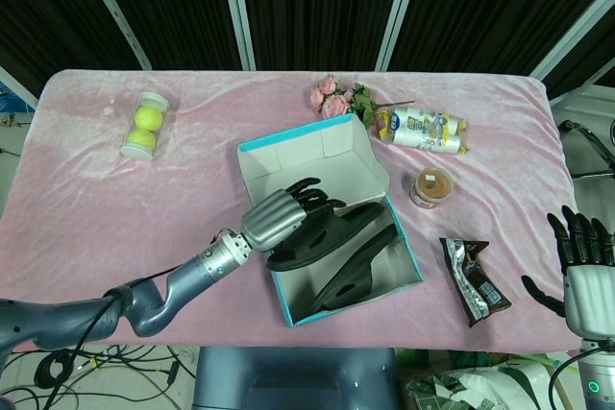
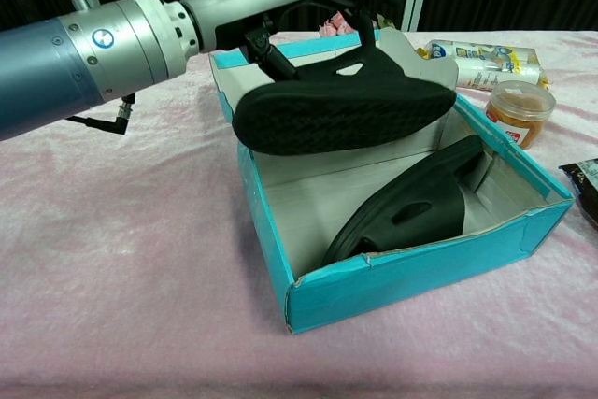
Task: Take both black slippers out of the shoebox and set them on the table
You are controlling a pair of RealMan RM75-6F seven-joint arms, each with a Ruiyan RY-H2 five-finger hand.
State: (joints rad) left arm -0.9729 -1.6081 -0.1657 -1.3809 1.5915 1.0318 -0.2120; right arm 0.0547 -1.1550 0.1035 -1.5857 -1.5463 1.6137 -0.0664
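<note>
Lifted slipper (image 2: pixel 346 105): one black slipper is held up in the air above the shoebox (image 2: pixel 411 273), with its bumpy sole seen from below in the chest view.
Left hand (image 1: pixel 274 218): its fingers are hooked through the strap of the lifted slipper, so the slipper is gripped.
Other slipper (image 2: pixel 416 203): the second black slipper is left inside the shoebox, leaned against the right wall.
Shoebox: a blue box with its lid flap stood up at the back, set in the middle of the pink table (image 1: pixel 86 199).
Right hand (image 1: pixel 581 256): held up at the right edge, far from the box; nothing is held and the fingers are spread apart.
Near the box: a brown snack bag (image 1: pixel 473 278), a small round tub (image 1: pixel 433 186), a wrapped packet (image 1: pixel 423 130) and pink roses (image 1: pixel 332 98).
Far left: a clear tube of tennis balls (image 1: pixel 144 126).
</note>
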